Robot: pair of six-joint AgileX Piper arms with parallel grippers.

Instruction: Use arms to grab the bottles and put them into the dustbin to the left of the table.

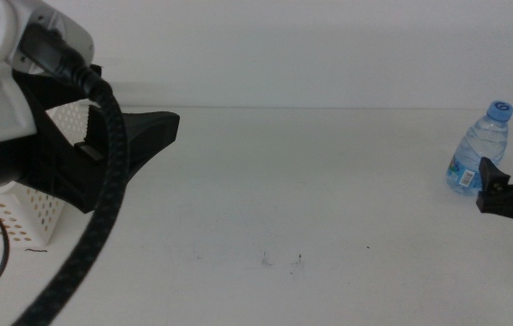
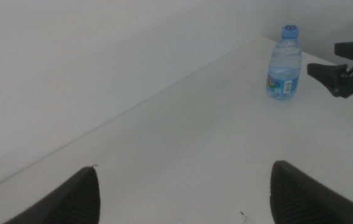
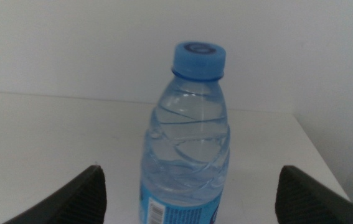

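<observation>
Your water bottle [image 1: 479, 151] stands upright at the worktop's [image 1: 328, 199] far right. The right claw [image 1: 512, 181] sits just beside it, jaws spread wide and apart from it, it seems. Over the dustbin [image 1: 21, 213] at the left, your left claw [image 2: 185, 193] hangs open and empty.

One water bottle [image 1: 479, 149] is standing on one table [image 1: 328, 199]; one dustbin [image 1: 21, 213] is sitting there; two grippers are showing
</observation>
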